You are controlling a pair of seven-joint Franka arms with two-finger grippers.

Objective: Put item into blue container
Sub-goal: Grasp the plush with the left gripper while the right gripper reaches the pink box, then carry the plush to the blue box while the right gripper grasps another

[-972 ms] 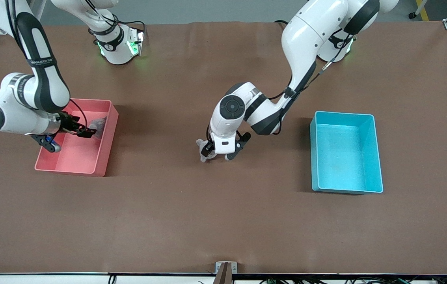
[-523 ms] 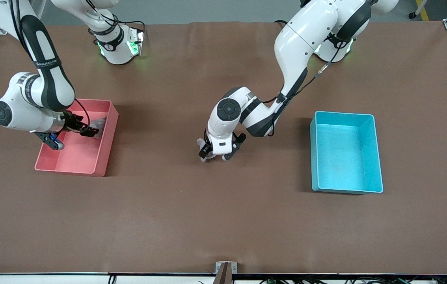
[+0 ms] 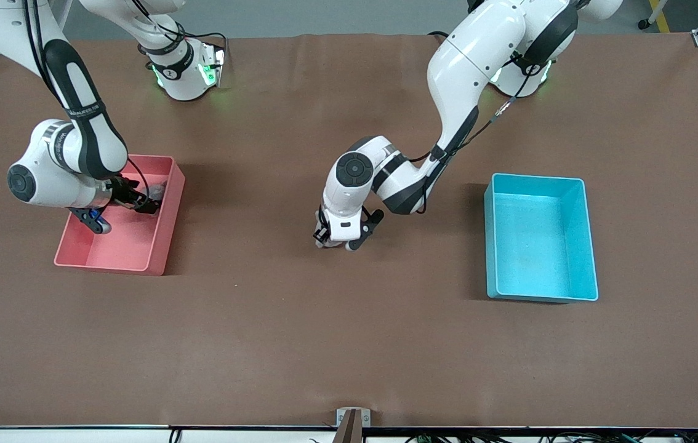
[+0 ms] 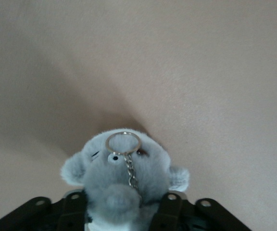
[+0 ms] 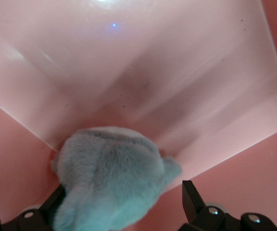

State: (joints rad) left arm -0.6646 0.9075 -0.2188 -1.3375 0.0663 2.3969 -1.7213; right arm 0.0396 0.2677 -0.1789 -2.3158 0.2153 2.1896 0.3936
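Note:
A grey plush toy with a metal key ring lies on the brown table near its middle. My left gripper is down on it, and the fingers press both sides of its body, so the gripper is shut on it. The front view hides the toy under the hand. The blue container, a light blue bin, stands empty toward the left arm's end of the table. My right gripper hangs open inside the pink bin around a second grey plush, touching one finger only.
The pink bin stands toward the right arm's end of the table, with the second plush against its wall. Bare brown table lies between the left gripper and the blue container.
My left gripper's fingers have come together on the grey plush toy. The right arm has shifted a little toward the table's middle, its gripper staying open in the pink bin.

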